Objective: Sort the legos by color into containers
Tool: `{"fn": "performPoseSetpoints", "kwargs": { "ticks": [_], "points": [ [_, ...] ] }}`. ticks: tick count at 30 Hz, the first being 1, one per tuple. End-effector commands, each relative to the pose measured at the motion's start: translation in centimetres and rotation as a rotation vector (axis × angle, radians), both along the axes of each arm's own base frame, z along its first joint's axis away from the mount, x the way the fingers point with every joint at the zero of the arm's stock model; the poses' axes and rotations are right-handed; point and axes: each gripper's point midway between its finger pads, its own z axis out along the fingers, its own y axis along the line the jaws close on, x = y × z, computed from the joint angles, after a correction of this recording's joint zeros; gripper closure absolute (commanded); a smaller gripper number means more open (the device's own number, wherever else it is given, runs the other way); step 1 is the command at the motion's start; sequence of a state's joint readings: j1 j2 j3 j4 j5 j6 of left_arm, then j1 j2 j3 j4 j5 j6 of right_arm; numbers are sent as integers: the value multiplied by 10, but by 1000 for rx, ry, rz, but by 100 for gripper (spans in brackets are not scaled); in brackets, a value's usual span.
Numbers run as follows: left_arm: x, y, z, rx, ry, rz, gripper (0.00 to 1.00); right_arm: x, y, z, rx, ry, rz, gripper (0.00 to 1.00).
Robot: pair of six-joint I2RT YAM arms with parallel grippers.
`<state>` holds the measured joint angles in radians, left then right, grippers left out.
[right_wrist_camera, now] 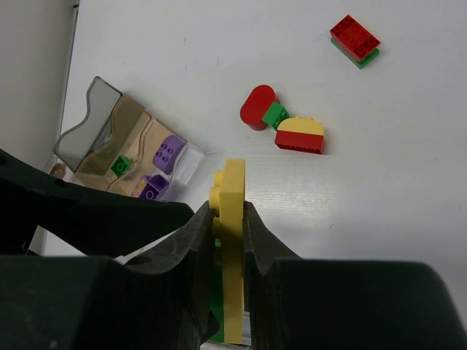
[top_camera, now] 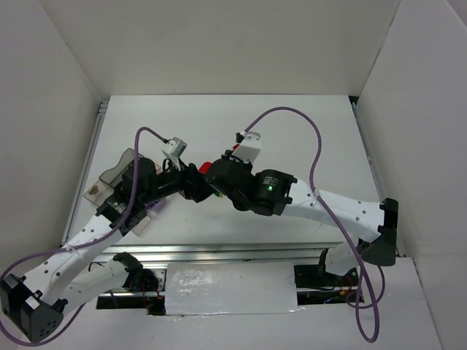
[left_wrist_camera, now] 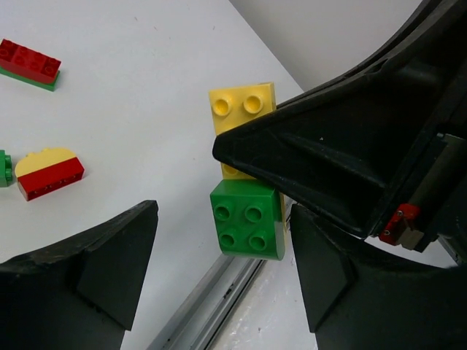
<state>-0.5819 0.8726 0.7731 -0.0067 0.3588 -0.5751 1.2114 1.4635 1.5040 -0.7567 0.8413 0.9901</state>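
while the right gripper [right_wrist_camera: 228, 219] pinches a yellow brick [right_wrist_camera: 233, 186] edge-on between narrow jaws, a green brick [left_wrist_camera: 248, 219] is stuck to that yellow one. so the step in hand looks like splitting a two-colour stack before either piece can be sorted. the left gripper [left_wrist_camera: 222, 251] stands wide, its fingers [left_wrist_camera: 95, 270] on either side of the green brick and apart from it, with nothing held. the joined pair hangs above the worktop [right_wrist_camera: 219, 58], close to its near edge and about midway along it. next, i judge, the left gripper must close squarely on the green brick alone and pull or twist it off while the right one holds firm. a grip that also catches the yellow brick would free nothing. the tray [right_wrist_camera: 91, 124] lies near the worktop's left edge, with a small green piece [right_wrist_camera: 120, 165] in one compartment and purple pieces [right_wrist_camera: 168, 153] in the next, so the green brick likely belongs with the green piece. other legos [right_wrist_camera: 299, 135] lie loose toward the worktop's middle.
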Motion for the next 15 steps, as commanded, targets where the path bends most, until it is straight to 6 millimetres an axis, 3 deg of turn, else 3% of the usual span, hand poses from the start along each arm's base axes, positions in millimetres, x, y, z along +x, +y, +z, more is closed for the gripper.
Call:
{"fn": "performPoseSetpoints", "kwargs": {
  "ticks": [1,4,7,10,11,13,15],
  "points": [
    [1,-5,23,-22,-71,-21,15,2,-4,20,27,-41,-44,100],
    [0,-7,22,-26,-69,-39,26,2,-2,22,38,-44,-35,100],
    [0,-9,19,-24,-62,-53,57,1,-2,25,52,-49,-36,100],
    [1,-11,16,-20,-50,-54,69,-1,-2,26,68,-45,-19,100],
    [2,-11,18,-26,-56,-54,83,-2,1,29,90,-52,-8,100],
    [3,-11,19,-36,-64,-47,100,-4,1,27,104,-47,8,100],
    [6,-6,25,-54,-80,-3,100,-4,-3,24,114,-47,0,100]
  ]
}}
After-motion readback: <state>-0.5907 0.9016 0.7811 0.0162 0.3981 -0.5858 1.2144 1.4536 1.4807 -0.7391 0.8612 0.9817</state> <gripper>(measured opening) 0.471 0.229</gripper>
